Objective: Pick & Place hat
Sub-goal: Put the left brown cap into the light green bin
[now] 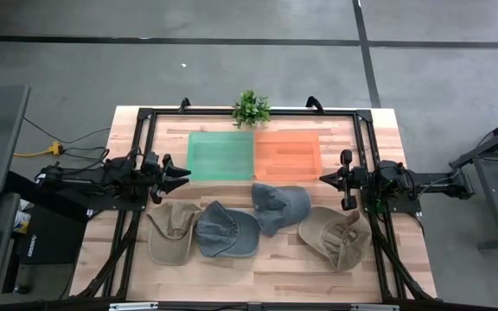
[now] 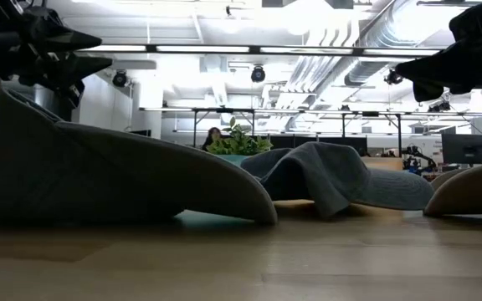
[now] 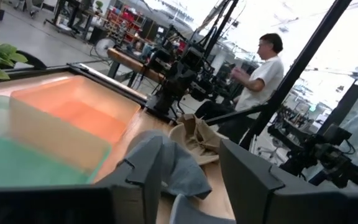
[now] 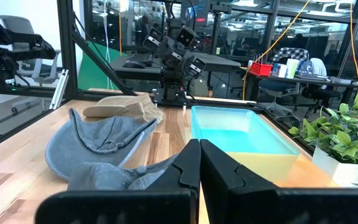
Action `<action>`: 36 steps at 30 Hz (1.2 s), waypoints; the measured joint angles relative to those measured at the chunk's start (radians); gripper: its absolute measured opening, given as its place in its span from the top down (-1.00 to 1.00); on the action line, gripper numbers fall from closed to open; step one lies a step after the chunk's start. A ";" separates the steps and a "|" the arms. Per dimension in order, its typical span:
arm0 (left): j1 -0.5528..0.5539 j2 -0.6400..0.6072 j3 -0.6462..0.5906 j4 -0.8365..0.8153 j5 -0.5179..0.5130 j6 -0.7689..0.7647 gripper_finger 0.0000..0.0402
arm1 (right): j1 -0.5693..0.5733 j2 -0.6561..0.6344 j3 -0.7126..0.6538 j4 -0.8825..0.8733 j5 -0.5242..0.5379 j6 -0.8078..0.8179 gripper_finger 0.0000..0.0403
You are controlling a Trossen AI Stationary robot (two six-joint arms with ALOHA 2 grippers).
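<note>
wooden counter has bare room along its near edge; 4 hats lie mid-counter, below green bin & orange bin. left gripper jaws partly spread, holding nothing. right gripper jaws pressed together, empty.

No lettering can be read on anything

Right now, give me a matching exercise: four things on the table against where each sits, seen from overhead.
Things:
1. green bin
2. orange bin
3. plant
4. tan hat

Places:
A. far edge of the table, behind the bins
B. leftmost in the row of hats
C. right of the other bin
D. beside the left gripper

Pairs: 1-D, 2-C, 3-A, 4-B
</note>
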 joint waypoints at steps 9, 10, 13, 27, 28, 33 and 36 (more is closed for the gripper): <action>0.000 0.005 0.178 -0.289 -0.026 0.051 -0.24 | 0.000 0.000 0.000 0.000 0.000 0.000 1.00; 0.000 0.009 0.198 -0.324 -0.026 0.047 -0.28 | 0.000 0.000 0.000 0.000 0.000 0.000 1.00; 0.000 0.032 0.262 -0.424 -0.008 0.009 -0.36 | 0.000 0.000 0.000 0.000 0.000 0.000 1.00; 0.000 0.402 0.606 -0.781 0.075 -0.102 -0.37 | 0.000 0.000 0.000 0.000 0.000 0.000 1.00; 0.000 0.430 0.632 -0.810 0.076 -0.111 -0.37 | 0.000 0.000 0.000 0.000 0.000 0.000 1.00; 0.000 0.531 0.715 -0.922 0.079 -0.136 -0.37 | 0.000 0.000 0.000 0.000 0.000 0.000 1.00; 0.000 0.564 0.721 -0.931 0.076 -0.166 -0.37 | 0.000 0.000 0.000 0.000 0.000 0.000 1.00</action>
